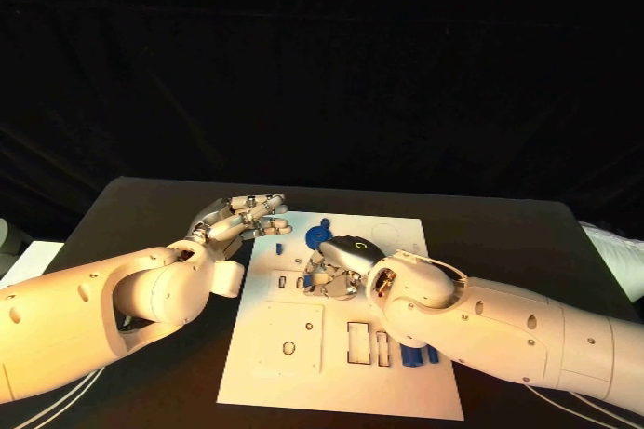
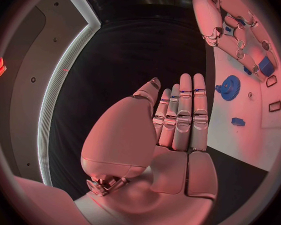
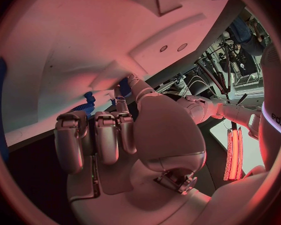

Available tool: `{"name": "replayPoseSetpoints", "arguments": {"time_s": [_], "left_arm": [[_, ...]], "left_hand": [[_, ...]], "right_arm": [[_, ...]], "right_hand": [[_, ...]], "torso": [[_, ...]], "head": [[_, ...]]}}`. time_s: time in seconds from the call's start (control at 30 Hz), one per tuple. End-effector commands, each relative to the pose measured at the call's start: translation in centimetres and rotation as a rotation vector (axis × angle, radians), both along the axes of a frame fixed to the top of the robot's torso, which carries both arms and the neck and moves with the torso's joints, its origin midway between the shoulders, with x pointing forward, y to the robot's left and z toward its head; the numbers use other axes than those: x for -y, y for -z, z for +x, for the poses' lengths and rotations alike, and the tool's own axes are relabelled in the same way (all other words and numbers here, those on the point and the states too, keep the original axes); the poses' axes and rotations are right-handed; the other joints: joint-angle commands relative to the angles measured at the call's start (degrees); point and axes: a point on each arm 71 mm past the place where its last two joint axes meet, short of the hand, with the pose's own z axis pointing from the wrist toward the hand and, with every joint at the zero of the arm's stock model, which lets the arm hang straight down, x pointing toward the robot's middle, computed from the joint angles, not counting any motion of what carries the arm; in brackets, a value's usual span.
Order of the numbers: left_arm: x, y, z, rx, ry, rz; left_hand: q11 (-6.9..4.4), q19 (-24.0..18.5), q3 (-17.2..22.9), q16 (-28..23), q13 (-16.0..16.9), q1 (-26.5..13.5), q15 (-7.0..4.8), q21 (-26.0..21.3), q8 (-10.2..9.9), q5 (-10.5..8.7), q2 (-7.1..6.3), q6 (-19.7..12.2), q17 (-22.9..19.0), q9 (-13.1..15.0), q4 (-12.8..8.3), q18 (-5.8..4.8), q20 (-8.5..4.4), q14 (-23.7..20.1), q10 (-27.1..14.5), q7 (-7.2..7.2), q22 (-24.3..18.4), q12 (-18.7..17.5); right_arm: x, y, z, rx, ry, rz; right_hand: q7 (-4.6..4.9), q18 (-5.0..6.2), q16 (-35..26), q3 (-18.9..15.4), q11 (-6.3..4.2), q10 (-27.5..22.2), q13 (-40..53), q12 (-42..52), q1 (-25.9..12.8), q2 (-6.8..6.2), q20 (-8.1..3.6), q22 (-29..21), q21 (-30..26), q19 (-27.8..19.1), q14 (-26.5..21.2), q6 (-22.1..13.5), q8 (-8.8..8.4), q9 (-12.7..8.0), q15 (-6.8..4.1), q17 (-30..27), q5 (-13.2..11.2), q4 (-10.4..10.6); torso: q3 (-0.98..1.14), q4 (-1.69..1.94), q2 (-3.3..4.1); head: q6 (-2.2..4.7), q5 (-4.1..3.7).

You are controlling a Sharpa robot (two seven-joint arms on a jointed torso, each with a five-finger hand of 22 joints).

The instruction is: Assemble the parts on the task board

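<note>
Right robot hand (image 1: 343, 266): lay over the middle of the task board (image 1: 288, 355), fingers curled down onto a small blue part (image 1: 312, 278) at their tips. Whether that part was actually pinched or only touched could not be told; the hand's own back hid the contact.

Step in hand, as judged: seating this part in its slot on the board. To do it well, the part should be squared to its recess before any downward push, pressure kept straight and light, and the fingers released only once it sat flush.

Blue upright pieces (image 1: 419, 355): stood beside the board's empty slots on the near side of the right robot hand, just beside its forearm.

Left robot hand (image 1: 246, 220): held beside the board's left edge, above the bench (image 1: 148, 206), fingers straight, close together, holding nothing.

Blue gear (image 1: 318, 234): lay on the board just beyond the right robot hand, between the two hands, apart from both.
</note>
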Motion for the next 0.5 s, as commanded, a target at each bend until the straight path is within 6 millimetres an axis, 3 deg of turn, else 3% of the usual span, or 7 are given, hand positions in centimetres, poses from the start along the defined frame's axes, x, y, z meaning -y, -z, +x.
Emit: {"name": "replayPoseSetpoints", "arguments": {"time_s": [0.03,0.3,0.5], "left_arm": [[0.13,-0.18,0.02,0.015,0.003,-0.009],[0.14,-0.17,0.03,0.014,0.005,-0.009],[0.17,-0.16,0.04,0.013,0.006,-0.01]], "left_hand": [[-0.16,0.2,0.4,-0.3,-0.1,0.5,0.25,-0.2,-0.4,-0.21,-0.27,-0.2,0.0,0.0,0.1,1.08,0.09,-0.1,-0.4,0.31,0.0,-0.2],[-0.16,0.2,0.4,-0.3,-0.1,0.5,0.25,-0.2,-0.4,-0.21,-0.27,-0.2,0.0,0.0,0.1,1.08,0.09,-0.1,-0.4,0.31,0.0,-0.2],[-0.16,0.2,0.4,-0.3,-0.1,0.5,0.25,-0.2,-0.4,-0.21,-0.27,-0.2,0.0,0.0,0.1,1.08,0.09,-0.1,-0.4,0.31,0.0,-0.2]], "right_arm": [[0.44,1.44,-0.18,-0.042,0.016,-0.09],[0.44,1.21,-0.16,-0.019,0.025,-0.064],[0.36,1.07,-0.18,-0.006,0.026,-0.046]], "right_hand": [[0.27,-0.27,-0.2,-0.3,0.58,4.8,13.6,-0.9,-0.3,-0.54,0.28,12.8,-0.3,4.8,5.8,-0.5,-0.57,-0.2,0.64,14.2,0.1,0.0],[1.76,-0.24,-0.3,-1.7,1.88,3.6,12.2,-4.0,-2.3,-2.38,1.23,12.7,-0.3,4.7,5.7,-4.9,-1.15,-1.6,1.75,13.9,-0.8,0.8],[2.04,-0.22,-0.5,-3.6,2.24,3.4,12.0,-4.3,-3.9,-3.46,1.74,12.6,-0.4,4.7,5.7,-6.3,-0.95,-1.8,2.14,13.6,-1.9,2.1]], "torso": [[-0.01,0.01,-0.01],[-0.02,-0.06,-0.01],[-0.01,-0.02,0.01]], "head": [[-0.02,0.08],[0.1,0.29],[0.14,0.28]]}}
